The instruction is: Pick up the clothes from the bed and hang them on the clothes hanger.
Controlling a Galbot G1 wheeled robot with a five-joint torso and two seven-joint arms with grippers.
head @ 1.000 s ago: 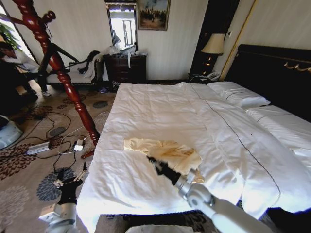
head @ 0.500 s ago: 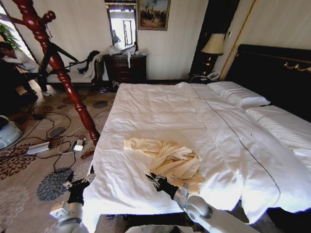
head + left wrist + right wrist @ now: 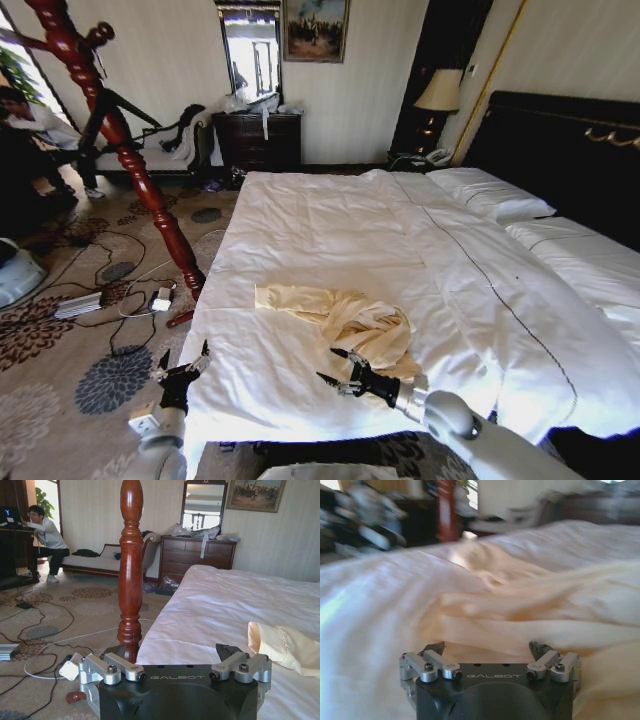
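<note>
clothes (image 3: 345,320) bunched on bed (image 3: 330,220), right gripper (image 3: 335,366) spread

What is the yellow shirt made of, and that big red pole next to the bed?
The shirt looks like thin, silky cloth: it bunches into soft shiny folds on the white bed. It could be satin, but that is a guess. The red pole looks like polished wood: it has rounded carved shapes, a glossy shine and a dark red-brown colour.

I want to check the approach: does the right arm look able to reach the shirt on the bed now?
Probably yes. The right gripper hovers open over the bed just beside the cream shirt, nothing between them. The left gripper waits off the bed's edge.
</note>
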